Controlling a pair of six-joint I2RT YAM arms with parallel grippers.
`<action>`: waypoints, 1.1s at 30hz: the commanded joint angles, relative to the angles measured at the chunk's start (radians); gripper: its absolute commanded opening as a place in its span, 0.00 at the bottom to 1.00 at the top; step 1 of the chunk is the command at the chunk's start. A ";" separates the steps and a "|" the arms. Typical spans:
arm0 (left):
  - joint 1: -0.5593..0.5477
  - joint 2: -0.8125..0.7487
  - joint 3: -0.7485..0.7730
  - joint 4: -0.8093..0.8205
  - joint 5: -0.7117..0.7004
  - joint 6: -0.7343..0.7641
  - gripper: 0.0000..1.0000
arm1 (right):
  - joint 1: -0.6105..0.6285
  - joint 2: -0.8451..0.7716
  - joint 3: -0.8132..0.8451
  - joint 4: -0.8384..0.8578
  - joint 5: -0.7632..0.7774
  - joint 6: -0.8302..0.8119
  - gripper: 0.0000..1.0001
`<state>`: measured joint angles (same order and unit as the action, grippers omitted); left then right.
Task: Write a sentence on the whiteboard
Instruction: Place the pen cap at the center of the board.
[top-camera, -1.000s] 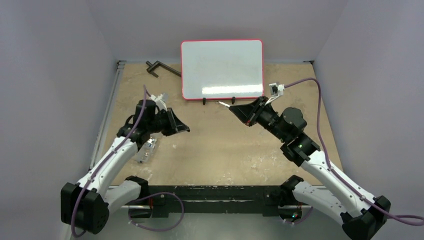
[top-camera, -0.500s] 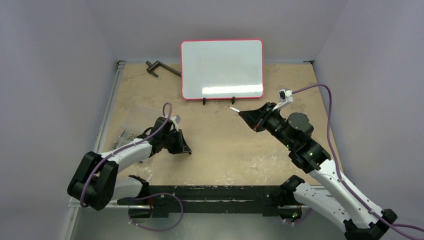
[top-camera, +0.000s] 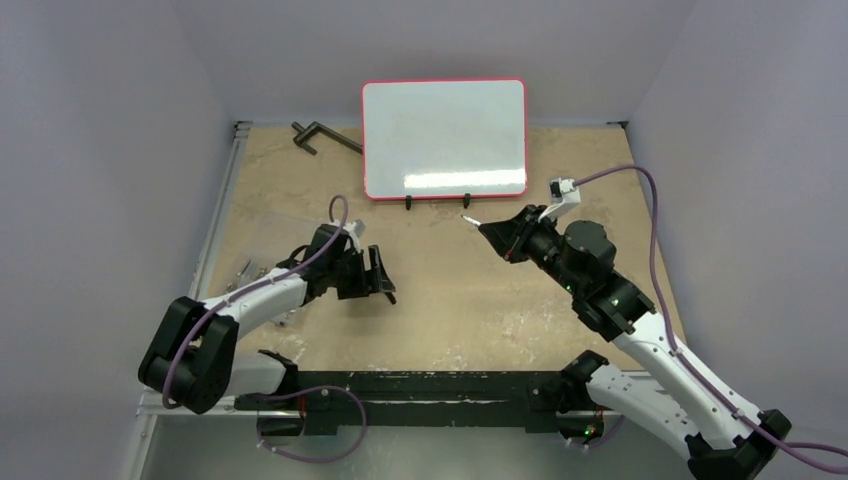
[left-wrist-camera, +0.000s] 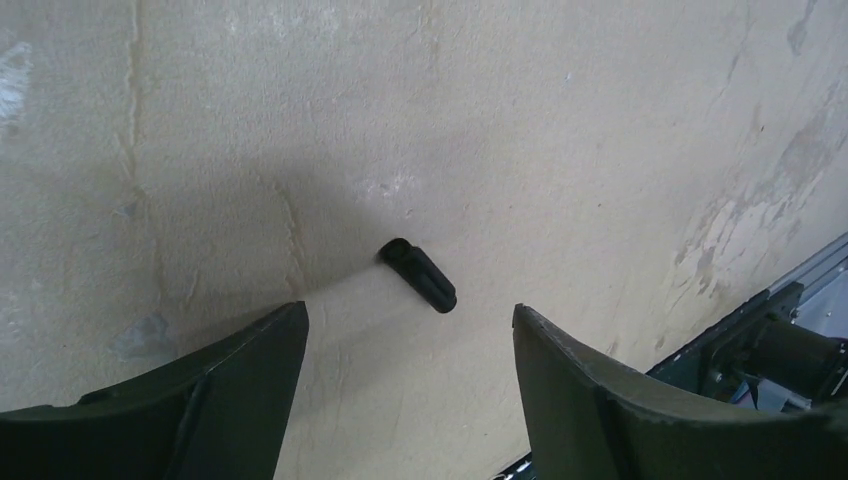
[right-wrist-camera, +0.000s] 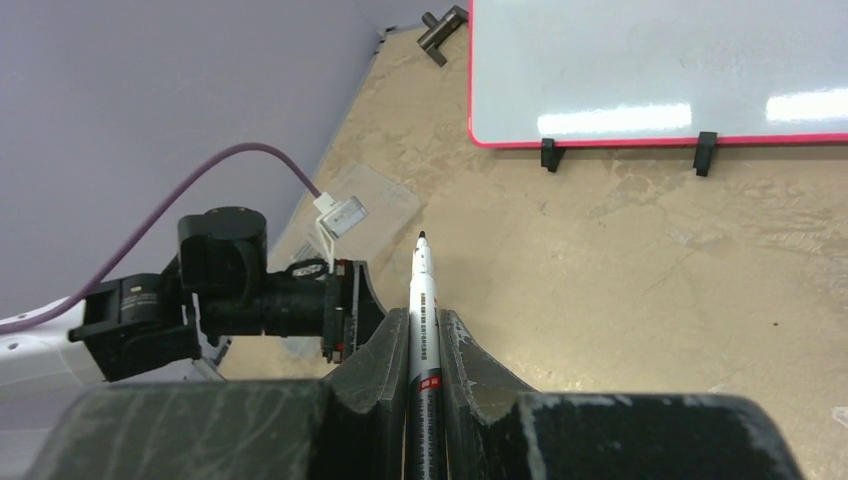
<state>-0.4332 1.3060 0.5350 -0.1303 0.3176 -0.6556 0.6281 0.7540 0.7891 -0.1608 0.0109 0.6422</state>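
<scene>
A: Where is the board (top-camera: 444, 138)?

B: It stands at the far edge of the desk (top-camera: 450, 310), about the middle, propped on small black feet with a red rim all round. Its face is plain white, with a bright band of glare along the lower part.

A: And the right fingers (top-camera: 497, 233)?

B: They are clamped tight on a marker (right-wrist-camera: 424, 300), which runs out between them with its bare tip forward. From above, the tip sits over the desk near the board's right foot, close to the lower rim but apart from it.

A: What about the left fingers (left-wrist-camera: 590, 400)?

B: They are spread wide and grip nothing. They hang low over the left half of the desk, well apart from the board. In the wrist view a small black cap (left-wrist-camera: 420, 277) lies flat on the desk between the two tips and a little beyond them, touching neither.

A: Is anything else on the desk?

B: A clear bag (top-camera: 262, 245) with small metal bits lies beside the left arm, near the left edge. A dark metal bar (top-camera: 325, 136) lies at the far left corner, just left of the board
</scene>
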 joint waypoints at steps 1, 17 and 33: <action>-0.001 -0.073 0.122 -0.126 -0.075 0.053 0.77 | -0.001 0.012 0.056 0.024 0.034 -0.072 0.00; 0.254 0.243 0.723 -0.080 0.176 0.199 0.73 | -0.001 0.067 0.072 0.054 0.006 -0.156 0.00; 0.420 0.730 1.147 0.104 0.528 0.169 0.73 | -0.001 0.112 0.136 0.042 -0.048 -0.162 0.00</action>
<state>-0.0380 1.9575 1.5829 -0.1223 0.7506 -0.4618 0.6281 0.8635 0.8665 -0.1482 -0.0177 0.5034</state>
